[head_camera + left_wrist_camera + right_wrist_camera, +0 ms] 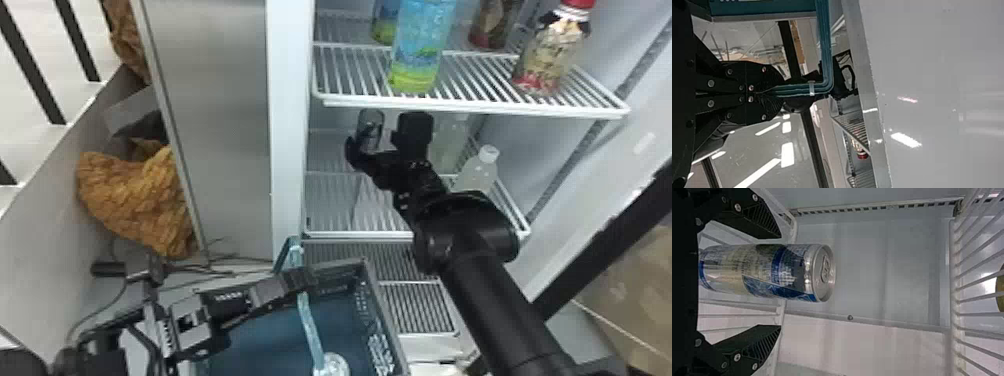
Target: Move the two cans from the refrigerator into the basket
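Note:
In the head view my right gripper (pixel 389 140) is inside the refrigerator, below the shelf with the bottles, its fingers apart around a can (pixel 371 119). The right wrist view has the silver-and-blue can (pixel 762 271) lying between the open fingers of my right gripper (pixel 780 282), closer to the upper finger and with a gap to the lower one. My left gripper (pixel 303 280) is over the blue basket (pixel 382 320); in the left wrist view my left gripper (pixel 768 92) is shut on the teal basket handle (pixel 826 51). A round silvery thing (pixel 334 365) shows inside the basket; I cannot tell what it is.
A wire shelf (pixel 475 106) with a blue-green bottle (pixel 420 50) and a red-capped bottle (pixel 552 52) is above my right gripper. A pale bottle (pixel 477 172) stands right of it on the lower shelf. The refrigerator's side wall (pixel 287 125) rises behind the basket.

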